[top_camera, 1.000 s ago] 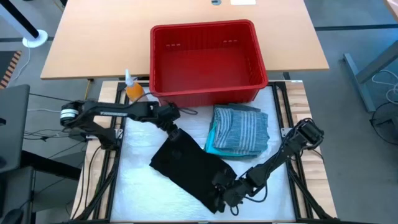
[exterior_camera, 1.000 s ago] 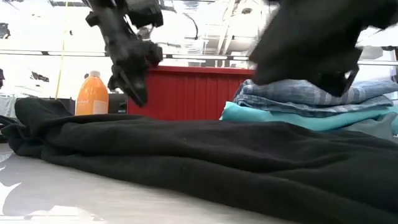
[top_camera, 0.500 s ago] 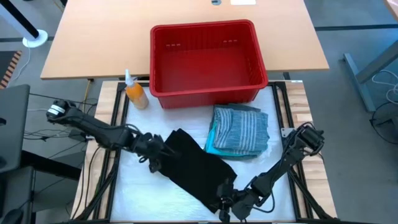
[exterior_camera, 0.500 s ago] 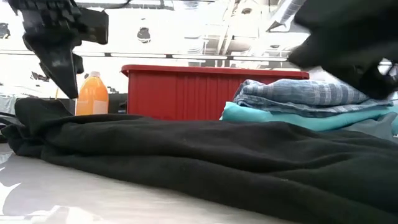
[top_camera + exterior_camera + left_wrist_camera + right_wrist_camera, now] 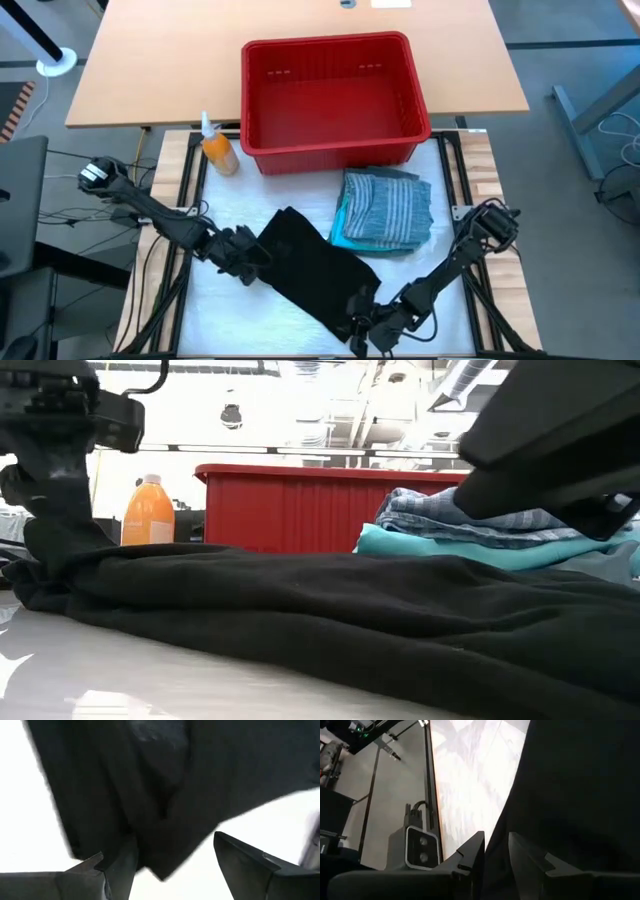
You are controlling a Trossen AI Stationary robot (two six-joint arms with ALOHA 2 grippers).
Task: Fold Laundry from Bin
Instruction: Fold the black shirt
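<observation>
A large black garment (image 5: 312, 268) lies diagonally across the white-padded bench (image 5: 225, 305), its long axis running from the near right corner up toward the left, with a claw at either end. At the near end, the right claw (image 5: 366, 330) is clenched on the garment's edge, cloth pinched between its narrow jaws in the right wrist view. At the far-left end, the left claw (image 5: 250, 262) is spread wide, fingers (image 5: 120, 865) straddling a fold without gripping it, so the coming pinch looks to fall to this arm, the cloth lying directly ahead of it. Just beyond the garment to the right sits a folded stack, the striped shirt (image 5: 392, 205) atop the turquoise one (image 5: 340, 225). Farther back stand an orange bottle (image 5: 216, 148) and the red bin (image 5: 333, 98), showing no laundry inside, against a wooden tabletop (image 5: 150, 60). Grey floor surrounds the rig.
</observation>
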